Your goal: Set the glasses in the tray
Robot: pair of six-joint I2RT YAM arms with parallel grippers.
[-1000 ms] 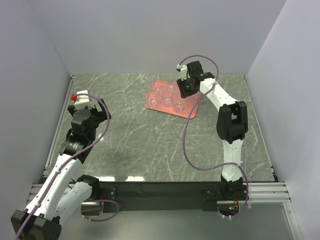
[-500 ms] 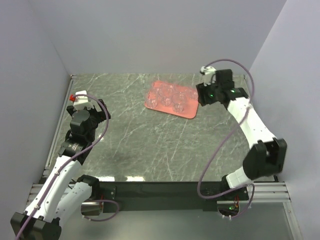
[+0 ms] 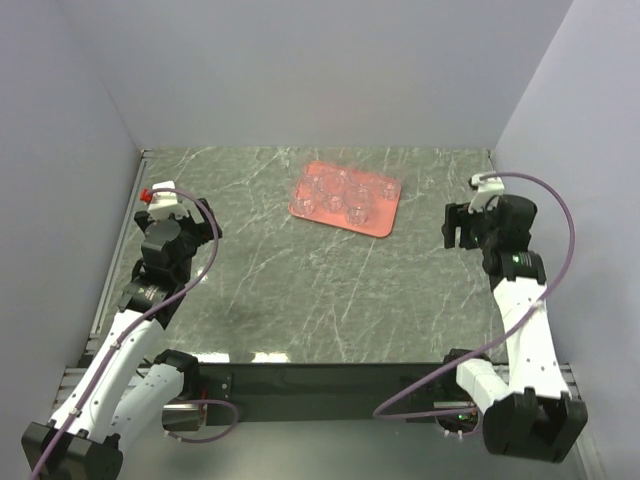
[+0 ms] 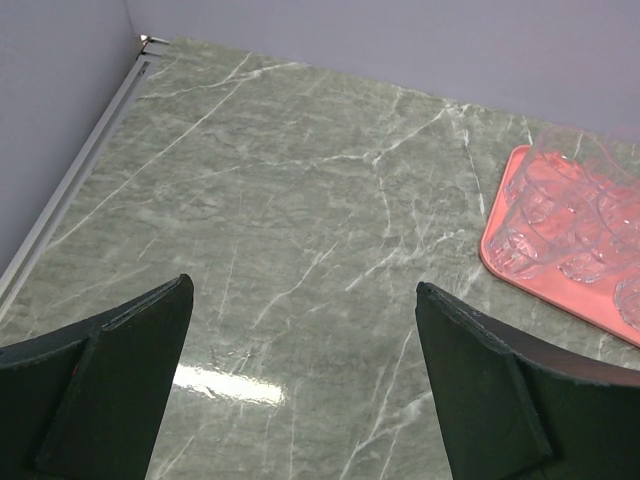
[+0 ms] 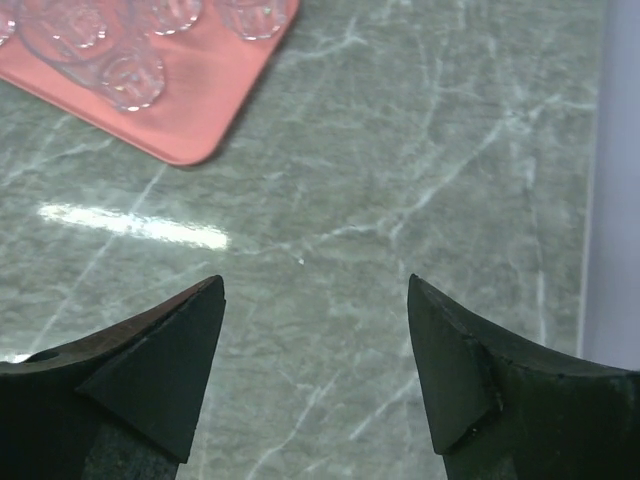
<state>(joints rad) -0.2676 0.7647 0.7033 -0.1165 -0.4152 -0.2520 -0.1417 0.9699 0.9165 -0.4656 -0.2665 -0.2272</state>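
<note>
I have my left pincer [image 4: 302, 288] hovering by the left edge of the bench [image 3: 300, 290], fingers apart and gripping nothing. My right pincer [image 5: 313, 284] hangs near the right edge, also apart and empty. Farther back, toward the far edge, the tray [image 3: 375, 222] holds the glasses [image 3: 340, 193], clustered inside it.

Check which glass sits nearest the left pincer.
The glass at the near-left corner of the tray, first in the row closest to the arms. The rest sit farther right or farther back from the left pincer.
</note>
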